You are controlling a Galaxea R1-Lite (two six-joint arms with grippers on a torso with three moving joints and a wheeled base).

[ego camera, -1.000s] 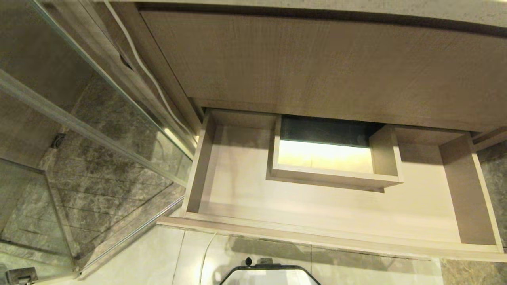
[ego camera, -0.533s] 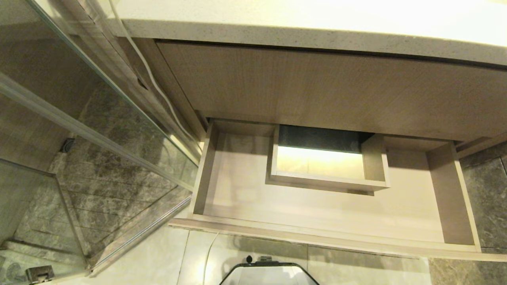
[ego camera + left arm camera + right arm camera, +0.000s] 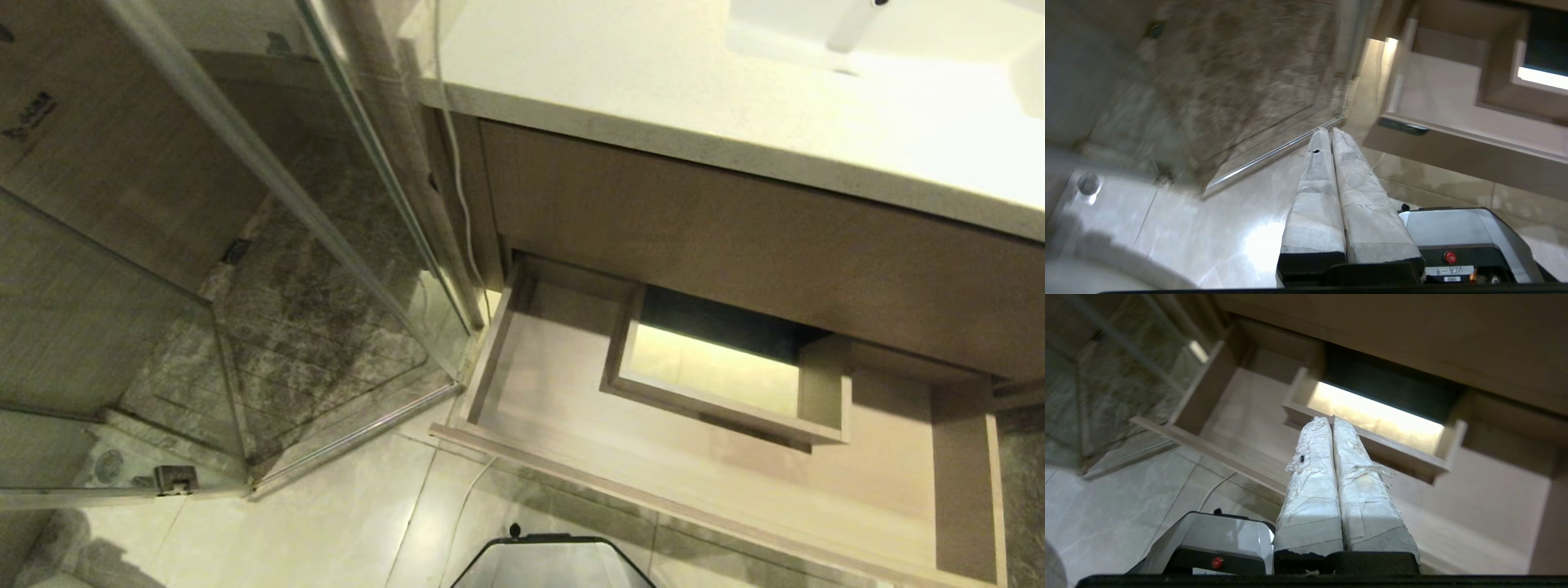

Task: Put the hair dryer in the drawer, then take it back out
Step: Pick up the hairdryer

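- The left end effector (image 3: 1329, 131), with its two white taped fingers (image 3: 1316, 192) pressed together and holding nothing, hangs over the shiny pale tiled floor (image 3: 1208, 232)
- The right end effector (image 3: 1331, 419) also has its white taped fingers (image 3: 1363, 490) pressed together and empty, and it points at the wide, shallow light wood drawer (image 3: 1241, 416), which stands pulled out
- Neither arm shows in the head view, so both look parked
- What just changed: the whole head view has swung and pulled back, so the camera moved, not the things; a moment ago the drawer (image 3: 967, 482) filled the picture, and now the pale speckled stone counter (image 3: 653, 98) and the white sink (image 3: 939, 41) show above it
- I think the robot is rising to look for the hair dryer, because the drawer is open and ready but bare
- The hair dryer is in no view, so I cannot tell where it is
- Only the left wrist view shows the small dark label plate (image 3: 1403, 126) on the drawer front
- The head view shows the clear glass shower wall (image 3: 245, 286) beside the cabinet, with a thin white cord (image 3: 453, 147) hanging down
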